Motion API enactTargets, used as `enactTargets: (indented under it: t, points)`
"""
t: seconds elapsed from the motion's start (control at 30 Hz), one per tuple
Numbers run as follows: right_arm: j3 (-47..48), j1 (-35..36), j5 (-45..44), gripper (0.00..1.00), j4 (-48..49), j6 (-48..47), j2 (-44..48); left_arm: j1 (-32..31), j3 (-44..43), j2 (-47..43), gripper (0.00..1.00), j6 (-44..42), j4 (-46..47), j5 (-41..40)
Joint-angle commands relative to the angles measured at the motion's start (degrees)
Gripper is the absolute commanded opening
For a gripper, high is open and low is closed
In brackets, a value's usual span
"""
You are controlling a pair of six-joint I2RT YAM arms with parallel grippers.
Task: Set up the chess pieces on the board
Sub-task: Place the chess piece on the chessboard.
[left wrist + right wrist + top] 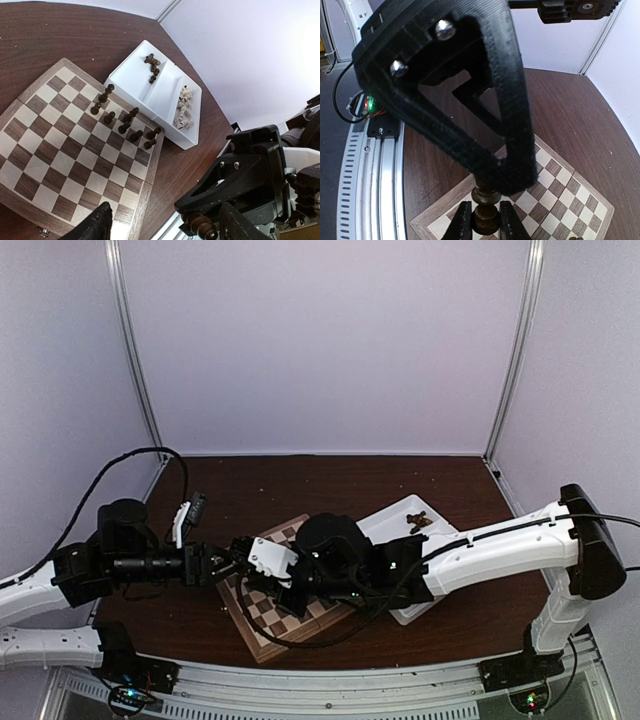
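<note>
Left gripper (165, 223): open, fingers (97, 227) wide apart at the bottom edge of the left wrist view, holding nothing.

Right gripper (485, 225): clenched on 1 dark chess piece (484, 205), upright, pinched at its lower body between both fingers. In the left wrist view the same piece sits at lower centre-right, in the gap between the left gripper's fingers. Contact with either finger cannot be told.

In the right wrist view, 1 left finger fills the upper centre of the frame, with its tip right over the head of the piece.

Both grippers meet above the left edge of the board (290, 625) in the top view.

Board lies flat on the dark brown surface (50, 30). Dark pieces on the board (125, 125) stand in 2 rough rows along its edge nearest the white tray (140, 92).

Tray touches or sits just beside that board edge. It has 2 compartments: loose dark pieces (152, 67) in 1, cream pieces (184, 107) in the other.
</note>
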State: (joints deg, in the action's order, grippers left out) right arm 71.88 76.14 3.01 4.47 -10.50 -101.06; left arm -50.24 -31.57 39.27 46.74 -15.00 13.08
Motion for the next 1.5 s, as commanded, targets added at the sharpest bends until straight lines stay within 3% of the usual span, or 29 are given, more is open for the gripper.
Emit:
enactTargets:
  t: [0.0, 0.43, 0.5, 0.63, 0.8, 1.13, 1.3, 1.47]
  points:
    - [2.56, -0.63, 3.52, 0.14, 1.86, 5.23, -0.87, 0.14, -0.15, 0.84, 0.73, -2.51, 7.93, 3.15]
    - [1.83, -1.57, 4.77, 0.14, 4.27, 8.51, -1.64, 0.14, -0.84, 3.98, 0.33, -4.23, 9.18, 7.76]
    - [1.58, -1.9, 4.43, 0.14, 4.32, 8.92, -1.43, 0.14, -0.94, 3.75, 0.34, -4.42, 8.72, 7.41]
    - [0.67, -2.44, 4.47, 0.14, 4.91, 9.59, -1.0, 0.15, -0.82, 2.75, 0.49, -4.92, 8.2, 6.75]
    - [0.19, -2.75, 4.82, 0.14, 4.93, 9.62, -0.8, 0.14, -0.68, 1.23, 0.49, -4.91, 9.1, 6.37]
    - [0.37, -2.93, 5.32, 0.14, 5.11, 9.6, -0.89, 0.14, -1.04, 2.37, 0.23, -4.41, 8.56, 7.26]
    - [0.32, -2.98, 5.72, 0.14, 5.07, 9.62, -0.73, 0.14, -1.04, 2.35, 0.03, -4.61, 8.28, 6.6]
    - [0.14, -3.08, 5.91, 0.18, 5.02, 9.62, -0.65, 0.14, -1.57, 3.36, 0.0, -5.42, 7.4, 6.28]
